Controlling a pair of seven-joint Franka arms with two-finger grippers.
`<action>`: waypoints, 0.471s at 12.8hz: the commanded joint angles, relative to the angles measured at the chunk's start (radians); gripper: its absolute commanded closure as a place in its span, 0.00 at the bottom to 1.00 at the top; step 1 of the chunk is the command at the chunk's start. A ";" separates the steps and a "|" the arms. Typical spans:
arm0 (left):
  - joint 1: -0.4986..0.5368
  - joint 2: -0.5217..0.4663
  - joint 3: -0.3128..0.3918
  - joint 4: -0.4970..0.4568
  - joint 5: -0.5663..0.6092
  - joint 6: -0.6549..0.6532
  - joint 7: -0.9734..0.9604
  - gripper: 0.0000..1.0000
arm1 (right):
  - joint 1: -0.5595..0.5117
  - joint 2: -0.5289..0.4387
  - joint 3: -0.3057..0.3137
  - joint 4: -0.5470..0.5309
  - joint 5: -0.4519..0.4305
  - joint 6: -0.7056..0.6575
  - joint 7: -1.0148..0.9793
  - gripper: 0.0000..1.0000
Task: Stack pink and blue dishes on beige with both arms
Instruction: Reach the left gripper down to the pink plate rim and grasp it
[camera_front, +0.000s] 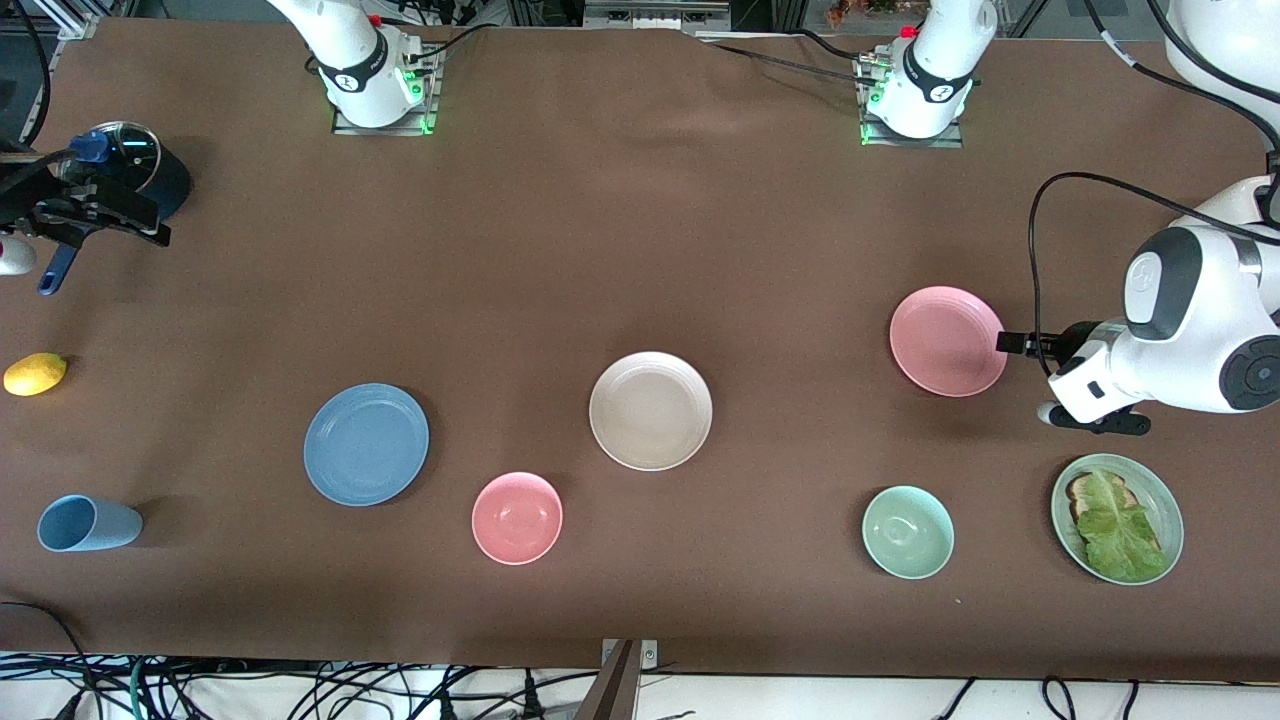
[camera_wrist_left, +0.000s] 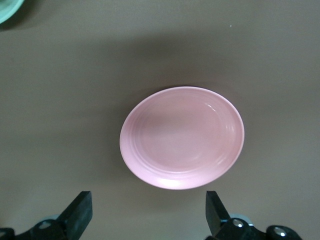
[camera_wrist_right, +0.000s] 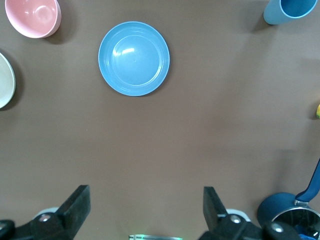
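Brown-covered table (camera_front: 620, 230), cables (camera_front: 300, 690) along its near edge, perhaps on white floor.

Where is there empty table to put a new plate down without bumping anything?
The widest bare stretch runs from the arm bases down to the beige plate. Another lies between the blue plate and the dark pot. It is tighter along the camera edge, around the pink bowl, green bowl and lettuce plate, and by the pink plate, where the left pincer sits.
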 joint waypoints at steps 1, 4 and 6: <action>0.035 -0.107 -0.008 -0.214 0.021 0.175 0.052 0.00 | -0.001 -0.015 -0.002 -0.010 0.002 -0.001 0.005 0.00; 0.084 -0.145 -0.011 -0.365 0.019 0.349 0.129 0.00 | -0.001 -0.015 -0.002 -0.008 0.002 0.001 0.006 0.00; 0.090 -0.147 -0.009 -0.436 0.021 0.430 0.133 0.00 | -0.001 -0.017 0.001 -0.008 0.002 -0.001 0.006 0.00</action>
